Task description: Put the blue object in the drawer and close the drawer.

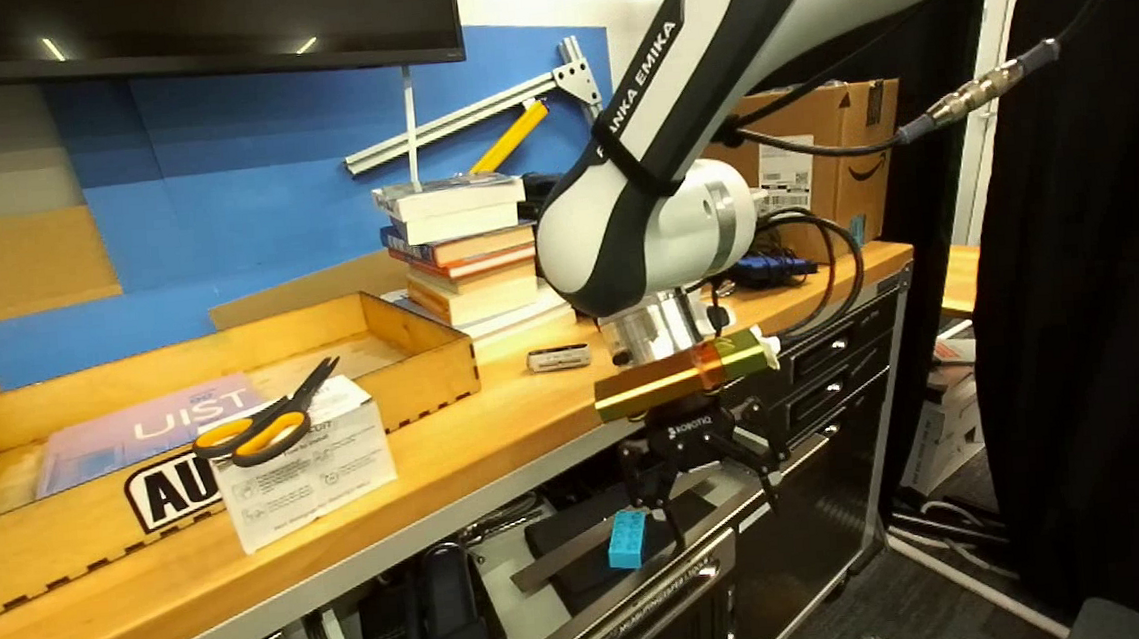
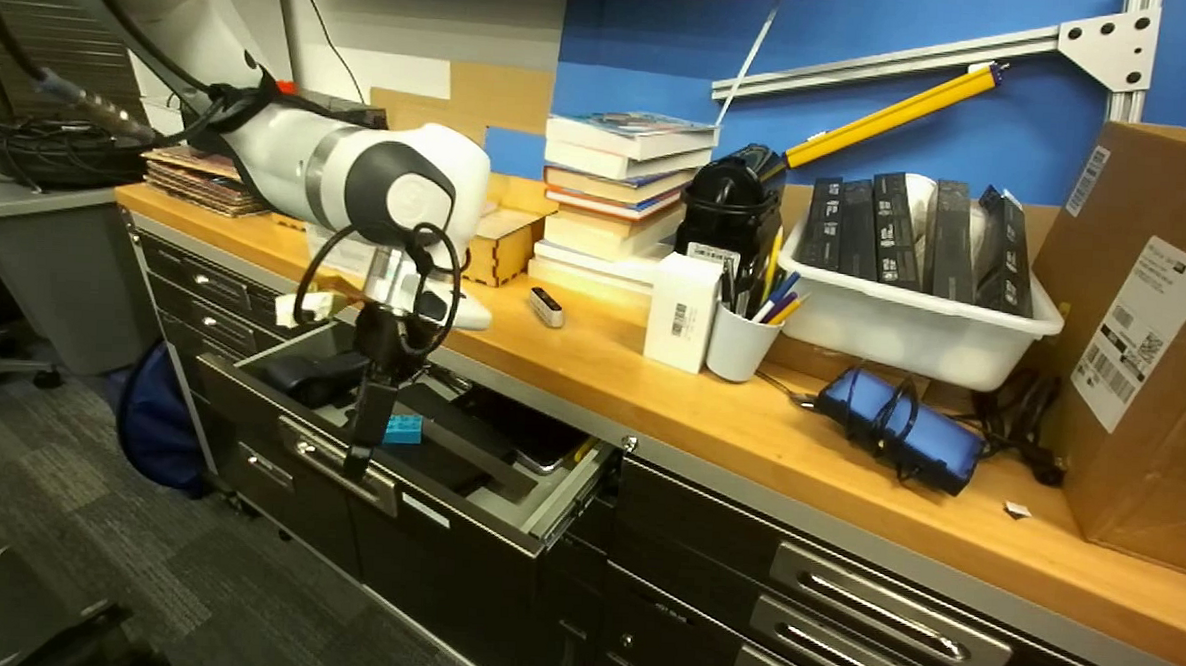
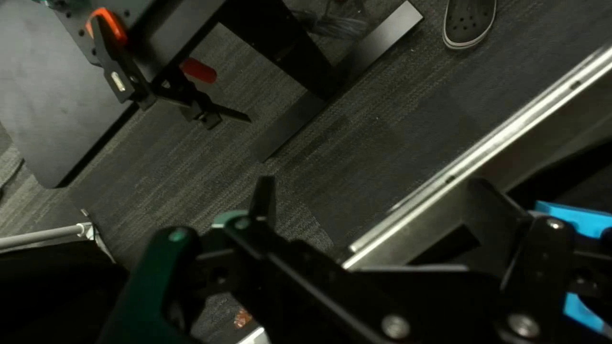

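Observation:
The drawer is pulled out; its black front (image 2: 484, 533) and silver handle show in an exterior view, and its metal rim (image 3: 430, 193) crosses the wrist view. The blue object, a light-blue block (image 1: 627, 539), lies among dark items inside the drawer; it also shows in an exterior view (image 2: 405, 429). In the wrist view the blue object (image 3: 581, 220) is partly hidden behind the right finger. My gripper (image 1: 727, 521) is open with nothing between its fingers, low at the drawer's front edge. The block is beside one finger, outside the jaws; I cannot tell if they touch.
A wooden counter (image 2: 591, 373) overhangs the drawer. It bears stacked books (image 2: 620, 174), a white box (image 1: 309, 468) with scissors, a wooden tray (image 1: 422, 355) and a white bin (image 2: 914, 322). A dark tool (image 1: 444, 609) lies in the drawer. A black table (image 3: 62, 105) shows in the wrist view.

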You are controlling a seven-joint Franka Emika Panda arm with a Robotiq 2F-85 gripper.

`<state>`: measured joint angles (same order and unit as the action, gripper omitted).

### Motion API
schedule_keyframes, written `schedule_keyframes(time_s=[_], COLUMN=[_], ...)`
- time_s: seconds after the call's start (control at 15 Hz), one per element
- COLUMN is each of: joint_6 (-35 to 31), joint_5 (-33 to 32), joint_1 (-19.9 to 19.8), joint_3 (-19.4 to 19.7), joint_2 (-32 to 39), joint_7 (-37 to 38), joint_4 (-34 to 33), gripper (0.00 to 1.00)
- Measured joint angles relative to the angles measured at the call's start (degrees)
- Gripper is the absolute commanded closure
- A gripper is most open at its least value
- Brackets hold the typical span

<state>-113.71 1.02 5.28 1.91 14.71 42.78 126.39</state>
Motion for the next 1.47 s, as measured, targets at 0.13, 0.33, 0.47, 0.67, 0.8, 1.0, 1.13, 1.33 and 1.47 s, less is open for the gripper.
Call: schedule_keyframes(time_s=[0.13,0.33,0.47,0.67,0.8,1.0,1.13,1.33,1.47], joint_6=[-0.11,-0.03,0.43,3.08,4.65,4.80,4.14,1.04,0.26], joint_5=[0.46,0.90,1.26,4.83,5.50,5.38,4.85,2.52,-0.06], joint_1=[-0.43,-0.44,-0.44,-0.55,-0.55,-0.50,-0.21,0.88,2.05], joint_3=[-0.01,-0.09,-0.21,-0.76,-0.86,-0.87,-0.87,-0.88,-0.88], joint_2=[0.18,0.27,0.38,0.12,-0.30,0.01,0.67,2.01,2.04], joint_7=[-0.11,-0.41,-1.38,-7.26,-9.07,-9.11,-8.46,-5.02,-1.85], joint_4=[1.63,2.79,3.16,3.09,3.06,3.09,3.08,2.82,1.85], gripper=[0.00,0.00,0.00,0.00,0.00,0.00,0.00,0.00,0.00])
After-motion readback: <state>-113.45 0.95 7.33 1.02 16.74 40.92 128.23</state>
